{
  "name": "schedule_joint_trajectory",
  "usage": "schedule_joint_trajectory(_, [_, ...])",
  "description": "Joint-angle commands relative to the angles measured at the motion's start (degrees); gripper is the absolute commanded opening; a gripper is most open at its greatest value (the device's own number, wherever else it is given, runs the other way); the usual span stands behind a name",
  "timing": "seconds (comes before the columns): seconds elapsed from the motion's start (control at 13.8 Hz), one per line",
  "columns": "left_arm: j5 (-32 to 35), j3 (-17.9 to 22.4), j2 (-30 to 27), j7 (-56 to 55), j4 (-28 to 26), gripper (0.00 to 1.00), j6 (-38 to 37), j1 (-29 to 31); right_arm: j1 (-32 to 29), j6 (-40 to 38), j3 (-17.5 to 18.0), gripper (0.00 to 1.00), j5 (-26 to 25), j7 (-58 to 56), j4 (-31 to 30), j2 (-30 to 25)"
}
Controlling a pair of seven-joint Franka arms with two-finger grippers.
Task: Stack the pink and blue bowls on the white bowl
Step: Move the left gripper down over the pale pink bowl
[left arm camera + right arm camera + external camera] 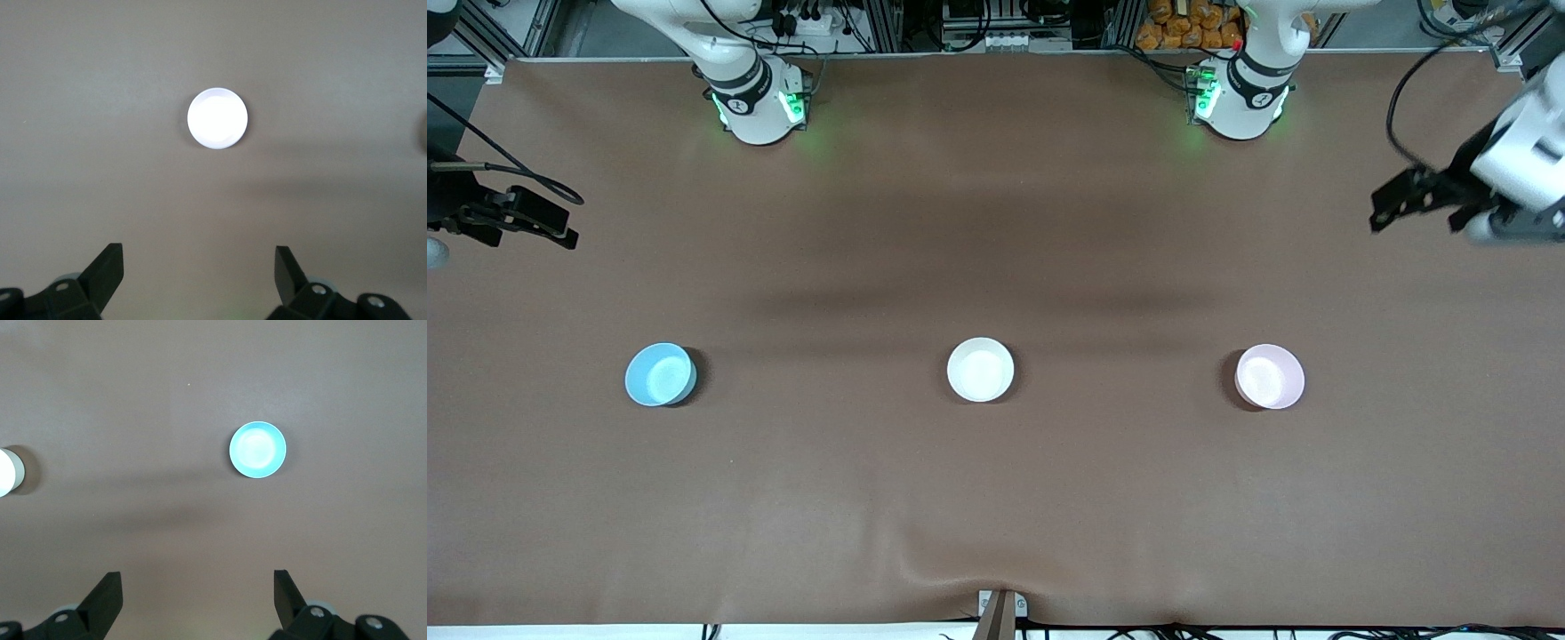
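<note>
Three small bowls stand in a row across the table. The light blue bowl (pixel 660 374) is toward the right arm's end, the white bowl (pixel 980 369) is in the middle, and the pale pink bowl (pixel 1270 376) is toward the left arm's end. My left gripper (pixel 1416 206) hangs open and empty, high over the table's edge at the left arm's end; in the left wrist view (pixel 199 257) the pink bowl (pixel 217 118) looks washed-out white. My right gripper (pixel 520 227) hangs open and empty over the right arm's end; the right wrist view (pixel 198 580) shows the blue bowl (pixel 257 449) and the white bowl's edge (pixel 7 472).
The brown table cover (pixel 996 498) bears only the three bowls. The two arm bases (pixel 760 107) (pixel 1240 102) stand along the table's edge farthest from the front camera. A small clamp (pixel 1000 613) sits at the edge nearest that camera.
</note>
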Motion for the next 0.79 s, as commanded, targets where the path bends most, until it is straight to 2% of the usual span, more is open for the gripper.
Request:
schedule_joint_trajectory(0.0, [-1.1, -0.3, -0.4, 1.4, -9.1, 1.00, 9.8, 0.9, -0.2, -0.7, 0.4, 1.00, -0.6, 0.1, 1.0, 0.5])
schedule_joint_trajectory(0.14, [-1.1, -0.3, 1.8, 1.4, -13.4, 1.00, 17.2, 1.0, -0.3, -0.8, 0.5, 1.00, -0.6, 0.1, 0.9, 0.5])
schedule_joint_trajectory(0.29, [-1.0, -0.3, 6.3, 1.5, -16.0, 1.00, 24.4, 2.4, -0.2, -0.8, 0.4, 1.00, -0.6, 0.1, 0.9, 0.4])
schedule_joint_trajectory(0.51, [-1.0, -0.3, 15.1, 2.4, -16.0, 1.00, 32.0, 3.0, -0.2, -0.8, 0.4, 1.00, -0.7, 0.0, 0.9, 0.4])
schedule_joint_trajectory(0.72, [-0.5, -0.2, 21.0, 2.6, -15.9, 1.00, 37.6, 3.7, -0.1, -0.9, 0.5, 1.00, -0.7, -0.1, 0.7, 0.4])
